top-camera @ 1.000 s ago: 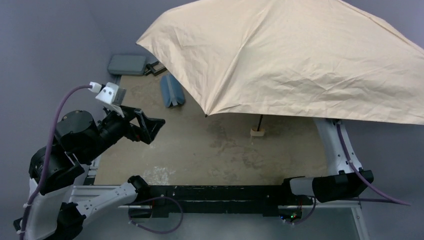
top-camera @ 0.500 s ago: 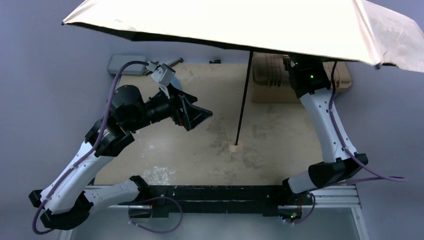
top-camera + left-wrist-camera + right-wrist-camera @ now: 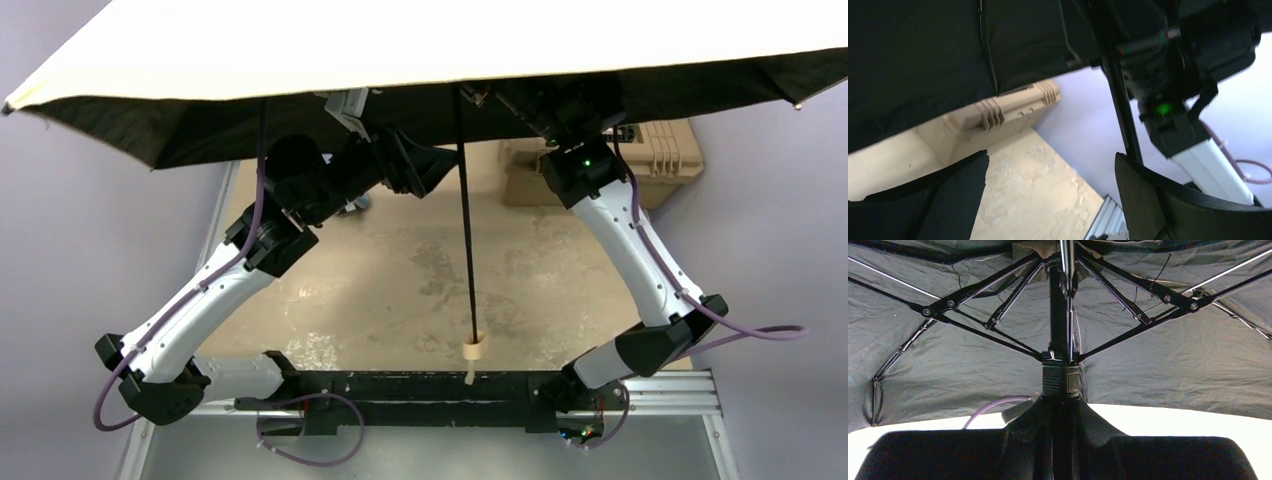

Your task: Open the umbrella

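Pale lilac walls (image 3: 60, 250), worn beige tabletop (image 3: 400, 290) w/ scuffs, tan case (image 3: 660, 150) rear right

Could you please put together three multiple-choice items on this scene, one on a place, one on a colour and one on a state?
1. The tan toolbox stands: A) by the left arm's base; B) at the table's far right; C) on the canopy.
2. The handle of the umbrella is: A) cream; B) red; C) blue.
3. The left gripper is: A) shut tight; B) shut on the handle; C) open.
Key: 1 B, seen behind the right arm; 2 A, pale cream at the shaft's lower end; 3 C, its fingers stand wide apart.
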Robot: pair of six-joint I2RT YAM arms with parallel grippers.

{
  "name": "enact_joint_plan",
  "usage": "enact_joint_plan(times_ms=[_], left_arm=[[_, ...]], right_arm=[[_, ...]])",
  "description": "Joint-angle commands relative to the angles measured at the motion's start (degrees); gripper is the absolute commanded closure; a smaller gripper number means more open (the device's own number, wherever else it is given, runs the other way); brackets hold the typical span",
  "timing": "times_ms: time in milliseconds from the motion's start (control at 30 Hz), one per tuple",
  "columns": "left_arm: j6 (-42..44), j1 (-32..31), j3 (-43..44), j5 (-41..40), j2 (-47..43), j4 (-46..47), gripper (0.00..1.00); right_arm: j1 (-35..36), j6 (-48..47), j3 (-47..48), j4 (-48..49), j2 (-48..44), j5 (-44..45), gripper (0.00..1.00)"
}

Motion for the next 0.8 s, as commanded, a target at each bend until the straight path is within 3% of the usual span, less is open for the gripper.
enact_joint_plan(times_ms=[0, 233, 367, 500, 567, 767], left_arm=[[-3.9, -0.2, 1.3, -3.4, 0.4, 12.5, 0.08], [-7.8, -0.2, 1.8, -1.4, 2.0, 17.6, 0.14], [-5.7, -0.2, 3.1, -0.2, -0.2, 10.6, 0.09], [-4.6, -0.2, 1.0, -9.5, -5.8, -0.3, 0.02], [-4.7, 0.0, -2.1, -11.5, -9.1, -0.1, 0.0], [-5.6, 0.7, -0.9, -2.8, -9.3, 1.0, 0.0]], right_arm=[[2.7, 2.7, -0.9, 7.5, -1.6, 1.1, 1.0], [3.8, 3.3, -3.3, 9.9, -3.0, 1.2, 1.0], [3.8, 2.7, -3.1, 9.5, -3.6, 0.6, 1.0], [3.6, -0.4, -1.5, 6.4, -3.9, 0.0, 1.0], [3.6, -0.6, -1.0, 6.0, -3.7, -0.3, 1.0], [3.8, -0.1, -1.9, 6.4, -3.5, 0.5, 1.0]])
